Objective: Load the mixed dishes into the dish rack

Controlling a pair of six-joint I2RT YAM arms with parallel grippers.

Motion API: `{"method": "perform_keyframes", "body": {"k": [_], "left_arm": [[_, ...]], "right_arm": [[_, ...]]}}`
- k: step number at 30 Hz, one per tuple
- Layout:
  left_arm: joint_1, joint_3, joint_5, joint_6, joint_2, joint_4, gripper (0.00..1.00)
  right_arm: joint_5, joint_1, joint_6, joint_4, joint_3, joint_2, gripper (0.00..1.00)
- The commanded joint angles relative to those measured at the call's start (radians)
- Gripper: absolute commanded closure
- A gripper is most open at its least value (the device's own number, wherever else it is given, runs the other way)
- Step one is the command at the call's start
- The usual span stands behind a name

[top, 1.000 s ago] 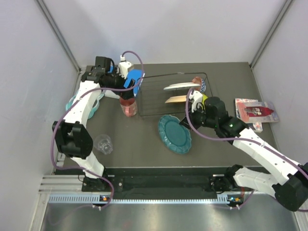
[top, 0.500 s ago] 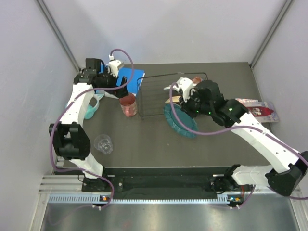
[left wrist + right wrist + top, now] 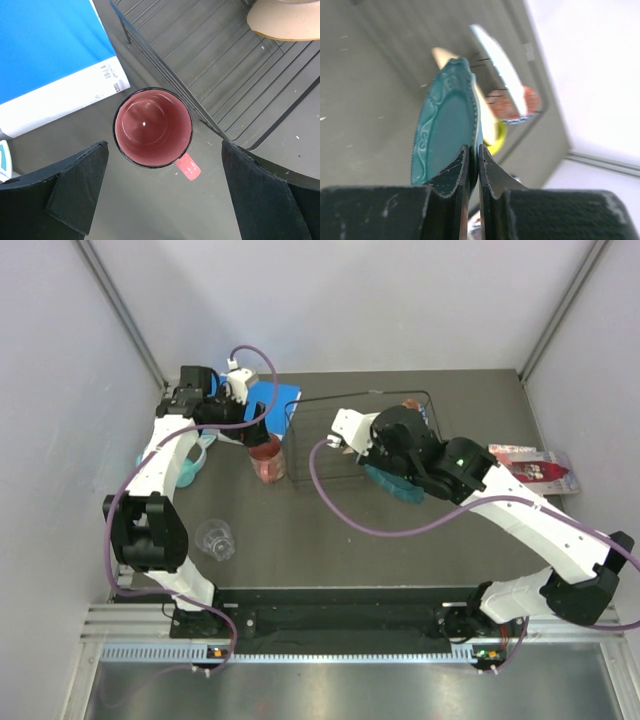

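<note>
My right gripper (image 3: 473, 156) is shut on the rim of the teal scalloped plate (image 3: 445, 132) and holds it on edge, off the table, at the right side of the black wire dish rack (image 3: 320, 435). Beyond the plate in the right wrist view, the white plate (image 3: 500, 65), peach plate (image 3: 441, 55), red patterned bowl (image 3: 512, 102) and lime bowl (image 3: 498, 134) stand in the rack. My left gripper (image 3: 170, 200) is open right above the upright red tumbler (image 3: 152, 127), which stands on the table against the rack's left side (image 3: 210, 65). The clear glass (image 3: 215, 538) stands near left.
The blue book (image 3: 272, 398) lies flat behind the tumbler. The teal headphones (image 3: 188, 462) lie at the left edge under my left arm. A red-and-white package (image 3: 530, 468) lies at the right. The enclosure walls stand close on both sides.
My right gripper has lifted the teal plate off the table, tipped it on edge and carried it farther back, to the rack. My left gripper has shifted a little over the tumbler.
</note>
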Motion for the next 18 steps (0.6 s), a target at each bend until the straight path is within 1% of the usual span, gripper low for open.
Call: {"method": "perform_keyframes", "body": {"k": [1, 4, 8, 12, 17, 18], "left_arm": [[0.007, -0.015, 0.033, -0.02, -0.022, 0.047, 0.01], [0.009, -0.022, 0.038, -0.021, -0.025, 0.05, 0.01], [0.01, -0.032, 0.041, -0.027, -0.03, 0.056, 0.01], [0.02, -0.041, 0.042, -0.029, -0.039, 0.067, 0.01], [0.026, -0.061, 0.053, -0.029, -0.039, 0.073, 0.01], [0.026, -0.064, 0.055, -0.03, -0.036, 0.076, 0.01]], "right_arm": [[0.226, 0.058, -0.144, 0.138, 0.126, -0.008, 1.0], [0.3, 0.087, -0.218, 0.187, 0.123, 0.0, 1.0], [0.32, 0.088, -0.301, 0.241, 0.109, 0.006, 1.0], [0.333, 0.088, -0.33, 0.277, 0.053, 0.015, 1.0], [0.371, 0.087, -0.448, 0.411, -0.035, 0.011, 1.0], [0.374, 0.086, -0.471, 0.458, -0.044, 0.011, 1.0]]}}
